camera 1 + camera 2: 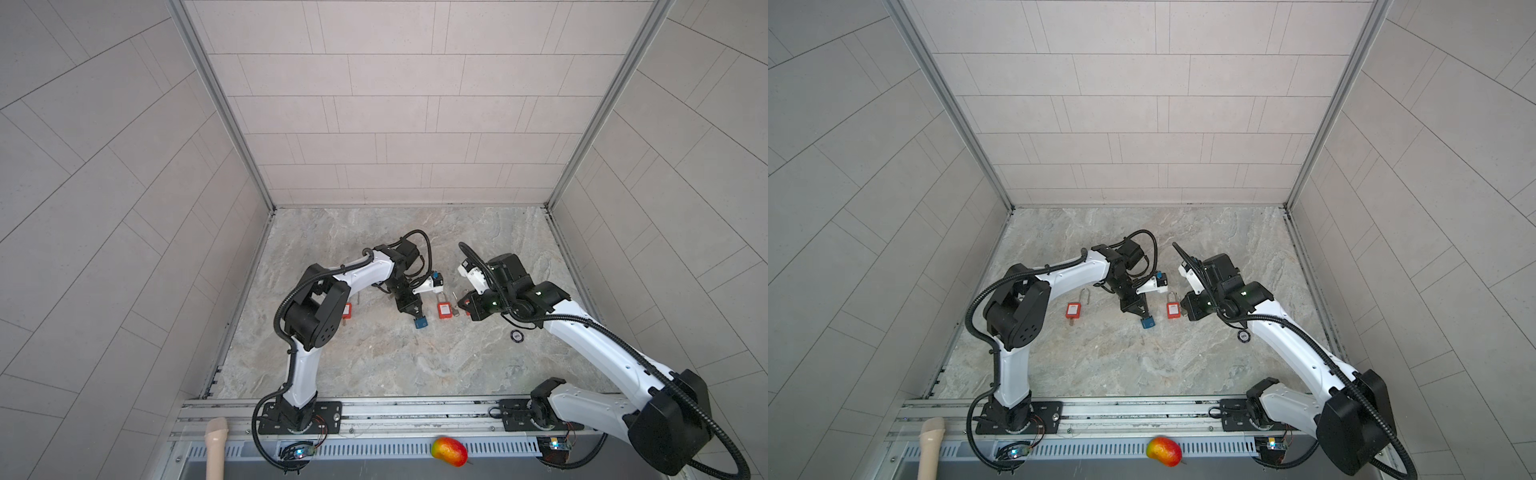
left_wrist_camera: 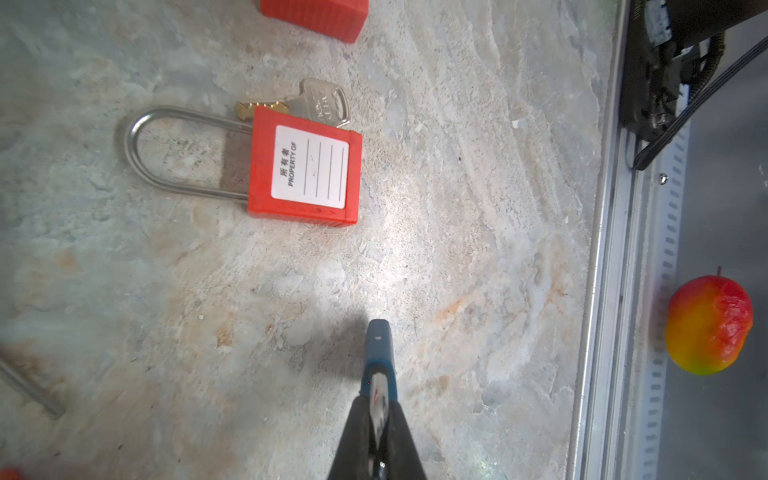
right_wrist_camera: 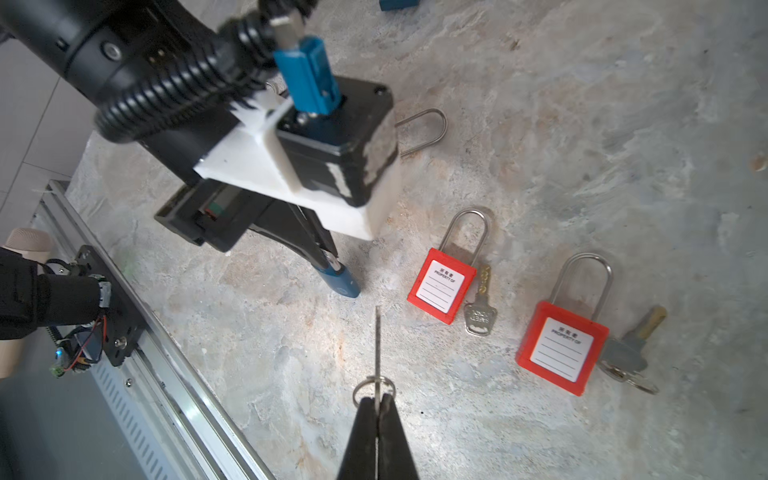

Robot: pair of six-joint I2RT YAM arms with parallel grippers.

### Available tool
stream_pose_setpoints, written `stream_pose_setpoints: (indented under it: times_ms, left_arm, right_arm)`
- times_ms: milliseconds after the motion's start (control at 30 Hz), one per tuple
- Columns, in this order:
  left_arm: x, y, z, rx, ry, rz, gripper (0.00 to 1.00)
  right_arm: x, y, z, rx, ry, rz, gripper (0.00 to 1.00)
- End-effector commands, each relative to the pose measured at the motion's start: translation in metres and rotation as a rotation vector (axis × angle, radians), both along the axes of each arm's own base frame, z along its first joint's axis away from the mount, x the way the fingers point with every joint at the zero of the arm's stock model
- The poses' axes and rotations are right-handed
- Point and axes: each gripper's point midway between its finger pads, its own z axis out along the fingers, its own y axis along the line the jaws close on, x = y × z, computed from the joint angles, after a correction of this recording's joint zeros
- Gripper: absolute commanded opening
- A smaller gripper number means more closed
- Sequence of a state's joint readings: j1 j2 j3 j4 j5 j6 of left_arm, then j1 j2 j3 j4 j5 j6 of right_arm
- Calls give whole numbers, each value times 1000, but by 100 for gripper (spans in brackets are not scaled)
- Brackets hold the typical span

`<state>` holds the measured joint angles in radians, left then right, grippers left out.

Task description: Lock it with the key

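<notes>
Over the marbled stone tabletop (image 3: pixel 582 124), the right gripper (image 3: pixel 376 405), pinching a thin silver key (image 3: pixel 377 345) at lower centre, should square it to the blue plastic padlock (image 3: pixel 340 282) clamped in the left gripper (image 2: pixel 377 399).

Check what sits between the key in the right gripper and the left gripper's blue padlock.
Nothing: the right wrist view shows only bare tabletop between key and blue padlock; the nearest red padlock lies aside.
</notes>
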<state>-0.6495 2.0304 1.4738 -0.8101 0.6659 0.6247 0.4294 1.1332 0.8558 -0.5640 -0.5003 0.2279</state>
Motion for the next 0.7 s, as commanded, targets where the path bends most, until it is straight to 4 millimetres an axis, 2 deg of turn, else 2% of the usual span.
stream_pose_setpoints:
  times_ms: [0, 333, 400, 567, 667]
  left_arm:
    - [6, -2, -3, 49, -27, -7, 4]
    - [31, -5, -25, 135, -93, 9, 14]
    - [36, -4, -28, 151, -109, 15, 21]
    - [53, -7, -23, 147, -187, 47, 33]
    - [66, -11, -12, 131, -248, 62, 39]
  right_arm:
    - [-1, 7, 2, 68, 45, -48, 0]
    - [-6, 3, -17, 61, 142, -125, 0]
    - [-6, 2, -18, 56, 144, -136, 0]
    - [-7, 0, -19, 59, 151, -164, 0]
    - [-8, 1, -21, 52, 160, -173, 0]
